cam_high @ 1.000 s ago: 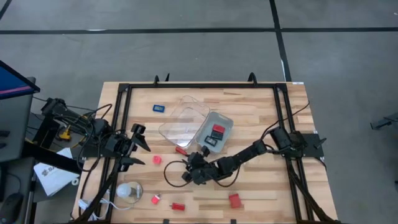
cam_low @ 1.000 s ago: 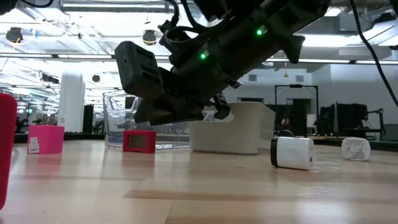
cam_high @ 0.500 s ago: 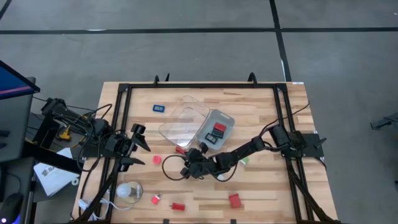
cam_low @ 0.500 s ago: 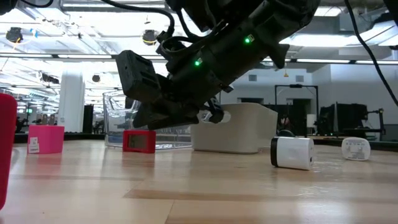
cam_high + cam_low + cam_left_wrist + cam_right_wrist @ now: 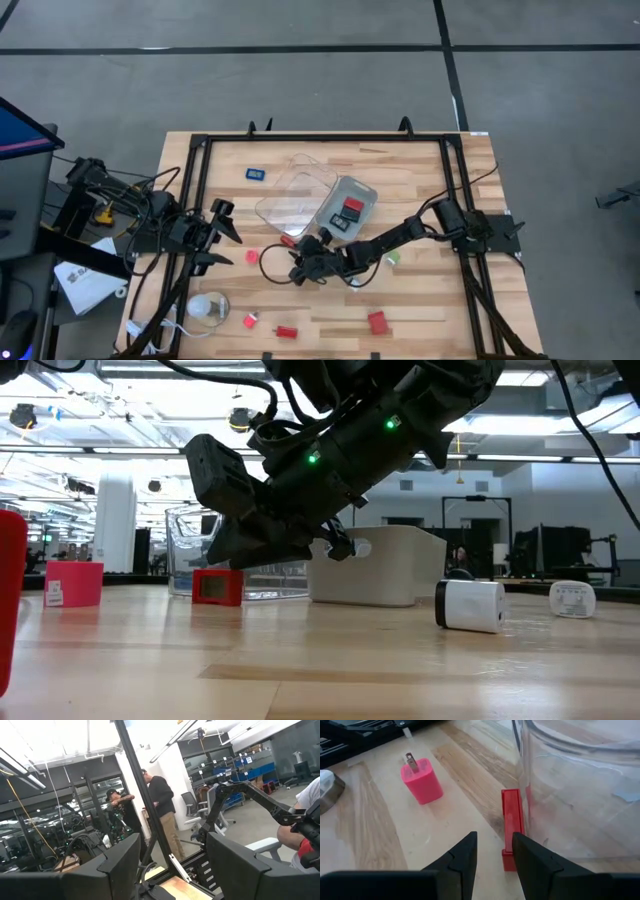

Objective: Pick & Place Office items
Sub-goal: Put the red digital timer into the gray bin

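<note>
My right gripper (image 5: 295,263) (image 5: 495,855) is open with a narrow gap, low over the table's middle. It points at a red bar (image 5: 512,822) (image 5: 291,241) that stands on its edge along the wall of a clear tray (image 5: 580,795). The bar's end sits just ahead of one fingertip. A red plug block (image 5: 422,781) (image 5: 253,256) stands on the wood to the gripper's left. More red pieces (image 5: 250,320) (image 5: 377,322) lie near the table's near edge, a blue one (image 5: 256,174) farther off, and a green one (image 5: 392,258) by the right arm. My left gripper (image 5: 222,236) waits open at the table's left side.
A clear tray and a grey bin sit at the table's centre, and one holds a red and a black piece. A round whitish object with a cord (image 5: 205,306) lies near the left corner. A black cord loop (image 5: 270,282) runs under the right gripper. People stand in the room beyond.
My right gripper has moved toward the table's left and slightly toward the far edge. It has come closer to the red bar beside the clear tray and has stayed low over the wood.
</note>
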Motion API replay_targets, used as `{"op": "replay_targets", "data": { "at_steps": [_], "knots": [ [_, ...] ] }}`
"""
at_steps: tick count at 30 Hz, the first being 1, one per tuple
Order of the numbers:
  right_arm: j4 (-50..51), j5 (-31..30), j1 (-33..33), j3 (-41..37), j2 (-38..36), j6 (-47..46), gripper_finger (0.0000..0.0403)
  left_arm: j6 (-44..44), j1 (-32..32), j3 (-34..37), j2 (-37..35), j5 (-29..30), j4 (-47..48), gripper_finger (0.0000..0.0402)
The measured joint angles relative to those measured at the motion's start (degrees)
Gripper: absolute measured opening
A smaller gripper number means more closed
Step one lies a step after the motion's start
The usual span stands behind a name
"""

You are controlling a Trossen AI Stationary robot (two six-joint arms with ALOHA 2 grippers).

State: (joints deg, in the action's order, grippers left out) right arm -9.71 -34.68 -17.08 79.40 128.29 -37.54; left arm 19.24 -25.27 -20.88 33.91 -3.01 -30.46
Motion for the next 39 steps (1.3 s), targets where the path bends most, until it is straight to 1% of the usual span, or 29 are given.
{"op": "replay_targets", "data": {
  "at_steps": [5,12,16,20,27,31,33,35,39],
  "knots": [
    [1.1,0.1,0.0,0.0,0.0,-1.5,0.0111,0.0,0.0,0.0,0.0,0.0,0.0,0.0227],
    [1.9,-0.1,-0.6,0.0,0.0,-2.9,0.0066,0.0,0.0,0.0,0.0,0.0,0.0,0.0227],
    [2.7,-0.1,-2.0,0.1,0.0,-5.1,0.0052,0.0,0.0,0.0,0.0,0.0,0.0,0.0227],
    [3.7,-0.1,-4.1,0.1,-0.1,-7.9,0.0049,0.0,0.0,0.0,0.0,0.0,0.0,0.0227],
    [6.1,0.0,-8.6,0.0,-0.9,-10.0,0.0049,0.0,0.0,0.0,0.0,0.0,0.0,0.0227],
    [11.3,0.6,-10.5,-0.2,-2.2,-10.9,0.0049,-0.1,0.0,0.0,0.0,0.0,0.0,0.0227],
    [13.6,0.1,-11.7,-0.6,-2.4,-9.8,0.0049,-0.1,0.0,0.0,0.0,0.0,0.0,0.0227],
    [12.2,-2.2,-13.0,-0.5,-3.4,-6.5,0.0049,-0.1,0.0,0.0,0.0,0.0,0.0,0.0227],
    [9.0,-9.4,-15.5,-0.2,-4.4,0.1,0.0055,-0.1,0.0,0.0,0.0,0.0,0.0,0.0227]
  ]
}}
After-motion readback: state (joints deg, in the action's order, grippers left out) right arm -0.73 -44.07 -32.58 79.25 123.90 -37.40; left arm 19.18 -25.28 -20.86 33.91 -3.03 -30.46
